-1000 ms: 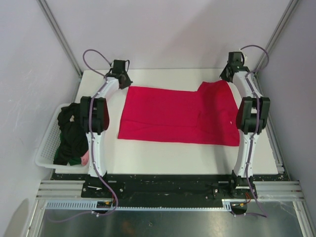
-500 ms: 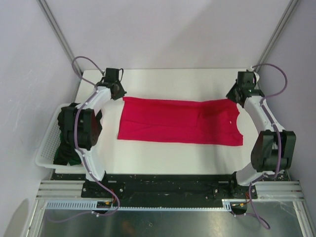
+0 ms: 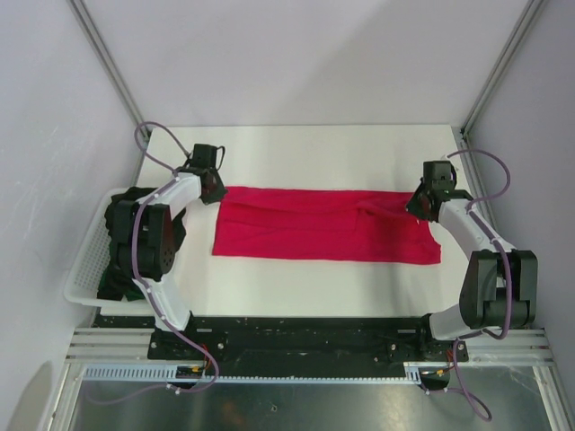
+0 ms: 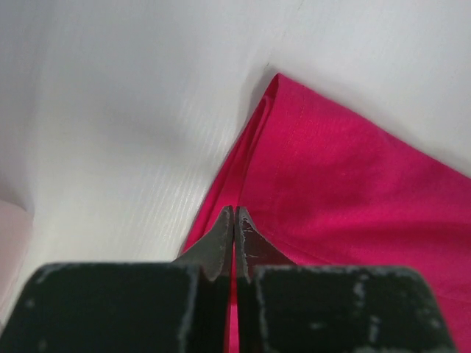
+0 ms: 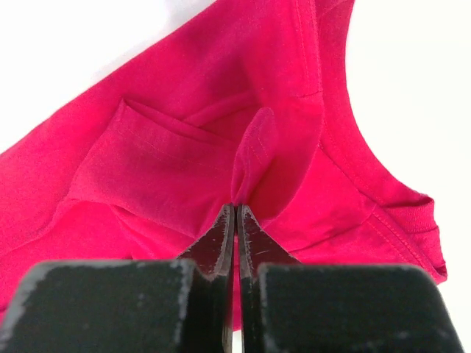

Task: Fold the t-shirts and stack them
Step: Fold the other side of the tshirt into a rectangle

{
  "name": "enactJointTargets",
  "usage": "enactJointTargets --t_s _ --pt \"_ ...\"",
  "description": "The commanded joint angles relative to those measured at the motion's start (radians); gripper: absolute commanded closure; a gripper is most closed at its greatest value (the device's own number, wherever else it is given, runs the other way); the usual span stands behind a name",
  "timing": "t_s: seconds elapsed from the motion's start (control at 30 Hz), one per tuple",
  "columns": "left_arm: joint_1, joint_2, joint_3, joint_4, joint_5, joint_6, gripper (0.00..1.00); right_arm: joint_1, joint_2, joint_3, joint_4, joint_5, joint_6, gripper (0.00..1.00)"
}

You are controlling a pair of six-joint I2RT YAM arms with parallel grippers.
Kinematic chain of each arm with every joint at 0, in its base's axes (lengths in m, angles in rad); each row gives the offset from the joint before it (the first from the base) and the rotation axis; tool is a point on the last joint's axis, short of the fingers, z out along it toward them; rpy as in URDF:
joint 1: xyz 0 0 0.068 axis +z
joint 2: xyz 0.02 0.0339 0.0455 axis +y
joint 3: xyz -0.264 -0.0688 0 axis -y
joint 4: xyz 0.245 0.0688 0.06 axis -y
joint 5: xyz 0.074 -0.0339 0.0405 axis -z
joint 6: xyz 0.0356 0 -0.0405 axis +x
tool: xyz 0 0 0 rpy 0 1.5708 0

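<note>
The crimson-red t-shirt (image 3: 323, 224) lies folded into a long strip across the white table. My left gripper (image 3: 214, 186) is at its far left corner, shut on the red cloth edge (image 4: 243, 176). My right gripper (image 3: 418, 203) is at the far right end, shut on a pinched fold of red cloth (image 5: 254, 151) near the collar. A dark t-shirt (image 3: 126, 238) lies in the white lattice basket (image 3: 85, 260) at the left. The pale pink shirt is hidden.
The basket hangs off the table's left edge, next to the left arm's base. Metal frame posts (image 3: 112, 67) rise at the back corners. White table (image 3: 314, 153) shows behind and in front of the red shirt.
Both grippers have pulled the red shirt's far edge toward the near side, folding it over itself. The shirt has gone from a wide rectangle to a narrower strip.
</note>
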Motion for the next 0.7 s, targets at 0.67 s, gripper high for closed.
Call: enactJointTargets --t_s 0.67 --pt "0.015 -0.088 -0.007 0.022 -0.022 0.024 1.0 -0.026 -0.137 0.049 -0.09 0.032 -0.021 1.0"
